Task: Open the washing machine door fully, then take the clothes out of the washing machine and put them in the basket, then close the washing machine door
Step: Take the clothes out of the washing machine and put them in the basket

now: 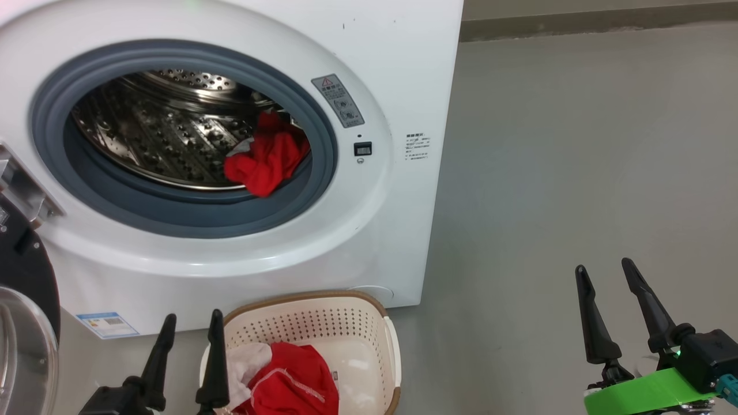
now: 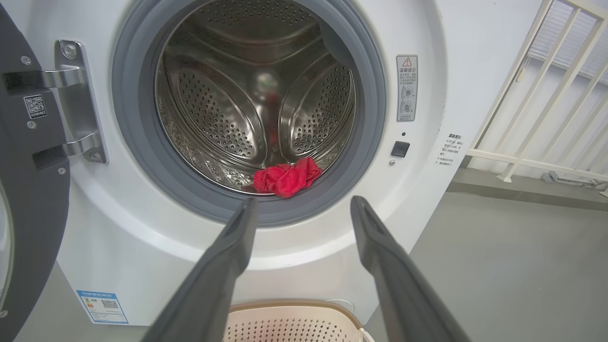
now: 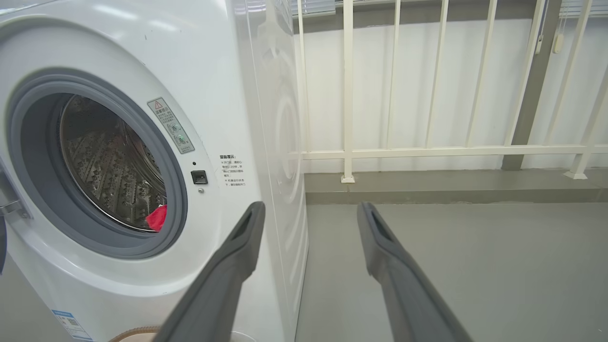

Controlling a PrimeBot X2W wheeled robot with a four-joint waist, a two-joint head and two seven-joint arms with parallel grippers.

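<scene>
Head view: door [image 1: 34, 282] swung open, some clothes [image 1: 291, 377] already in basket [image 1: 311, 331], one red garment [image 1: 266, 157] sits at drum [image 1: 150, 132] lip. Left end effector [image 1: 192, 316] and right end effector [image 1: 602, 268] both spread, empty. Left wrist view: drum depth visible, otherwise bare, we think; next, left reaches in, pinches garment. Right wrist view: railing [image 3: 427, 152] behind washer [image 3: 118, 47].

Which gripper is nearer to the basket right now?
Left. The left gripper, open and empty, is at the basket's left rim, one finger overlapping it in the head view. The right gripper, also open, is far off to its right over the floor.
</scene>
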